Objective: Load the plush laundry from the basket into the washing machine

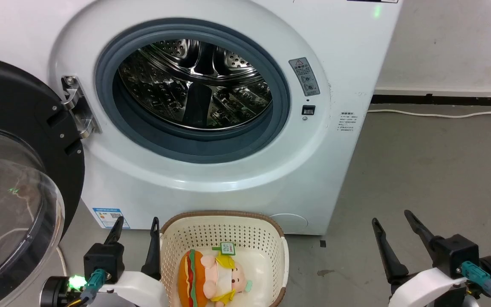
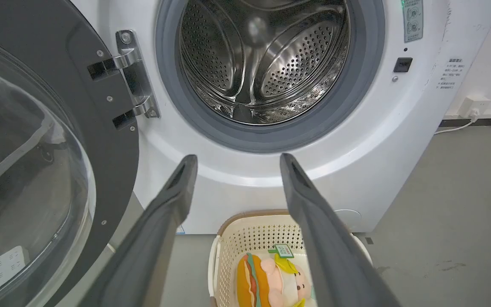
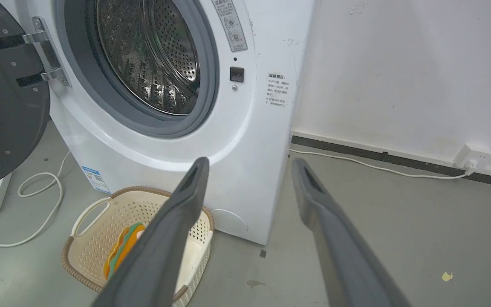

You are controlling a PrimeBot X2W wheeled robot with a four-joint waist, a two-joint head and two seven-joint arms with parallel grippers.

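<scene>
Plush laundry [image 1: 211,277] sits in the basket [image 1: 224,214], right in front of the washing machine [image 1: 228,187] — door [image 1: 15,128] swung open. Left gripper [image 1: 138,219] beside the basket, right gripper [image 1: 391,216] well off — both spread apart.

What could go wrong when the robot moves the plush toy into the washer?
The left gripper, jaws open, sits beside the basket; reaching in could snag its rim and tip it. The open door stands close on the left; a lifting arm might hit it. The plush toy may drop short on the grey seal.
</scene>
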